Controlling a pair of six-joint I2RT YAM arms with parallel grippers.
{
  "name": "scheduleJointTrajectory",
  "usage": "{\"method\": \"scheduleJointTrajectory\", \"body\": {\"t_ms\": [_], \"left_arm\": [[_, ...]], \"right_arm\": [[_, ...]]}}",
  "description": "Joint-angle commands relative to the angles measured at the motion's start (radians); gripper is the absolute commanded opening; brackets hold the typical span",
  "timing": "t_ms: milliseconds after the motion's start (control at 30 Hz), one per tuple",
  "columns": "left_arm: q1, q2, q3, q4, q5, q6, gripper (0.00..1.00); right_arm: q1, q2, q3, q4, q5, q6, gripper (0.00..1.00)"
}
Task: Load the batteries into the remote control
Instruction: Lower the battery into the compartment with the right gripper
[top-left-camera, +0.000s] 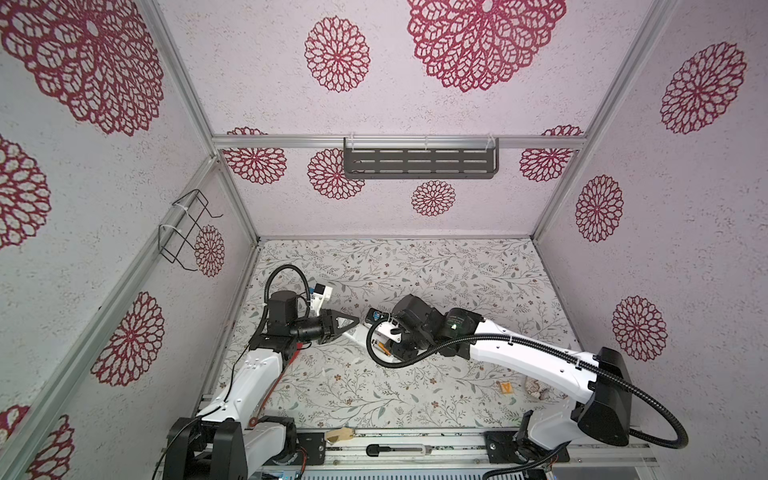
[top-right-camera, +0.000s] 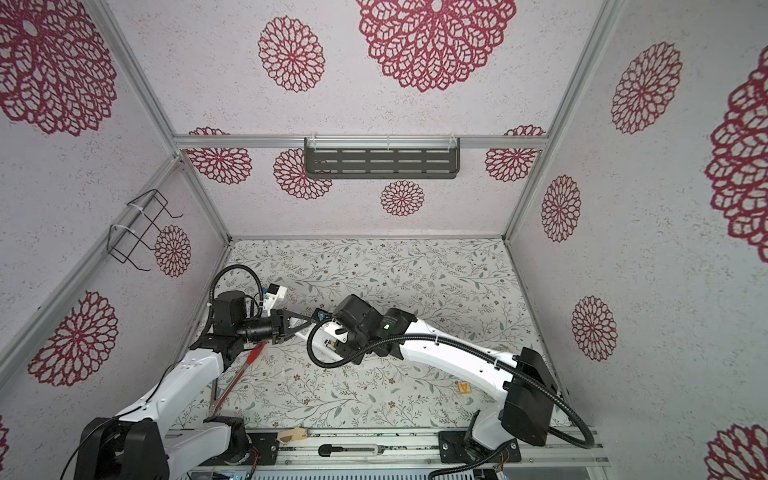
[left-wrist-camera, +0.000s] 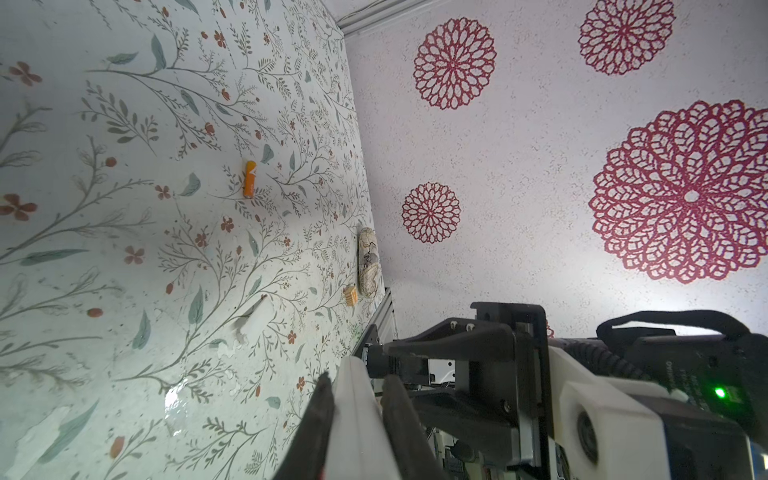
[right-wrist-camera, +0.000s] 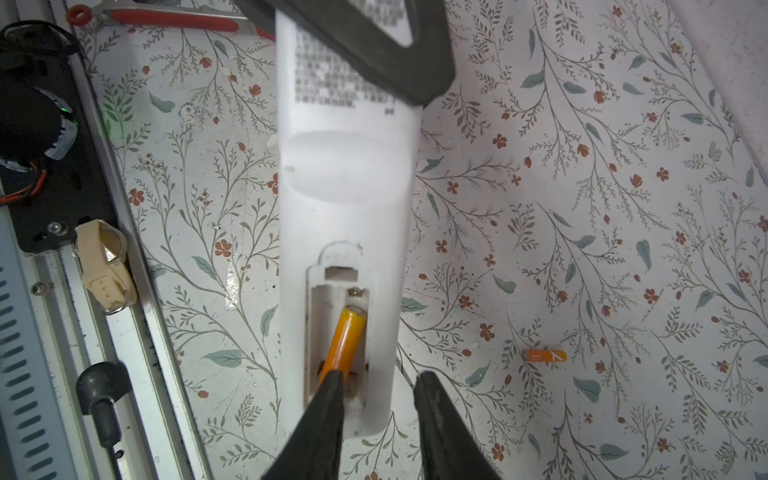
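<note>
I'm looking into a booth of pale speckled walls (top-left-camera: 395, 208) stamped with crimson lace-like rosettes (top-left-camera: 337, 54), framed in aluminium framing (top-left-camera: 291, 142) and lit softly and evenly. On the back wall I've got a dark slotted shelf (top-left-camera: 419, 164), and on the left wall a black wire rack (top-left-camera: 183, 230). Below, the tabletop (top-left-camera: 415, 270) wears a leafy sprig-and-flower print, with a metal rail (top-left-camera: 457, 451) along its near edge.

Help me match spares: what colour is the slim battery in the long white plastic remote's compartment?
The slim cylindrical battery is orange; right wrist view shows it best.
</note>
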Motion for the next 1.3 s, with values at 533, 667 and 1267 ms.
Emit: {"method": "scheduleJointTrajectory", "body": {"t_ms": [533, 667, 1267], "left_arm": [[0.040, 0.012, 0.043, -0.055, -0.009, 0.050, 0.00], [0.041, 0.012, 0.043, -0.056, -0.008, 0.051, 0.00], [0.048, 0.004, 0.046, -0.066, -0.012, 0.058, 0.00]], "right_arm": [[0.019, 0.005, 0.020, 0.006, -0.013, 0.045, 0.28], [0.020, 0.017, 0.018, 0.026, -0.020, 0.060, 0.27], [0.022, 0.046, -0.016, 0.055, -0.027, 0.094, 0.22]]}}
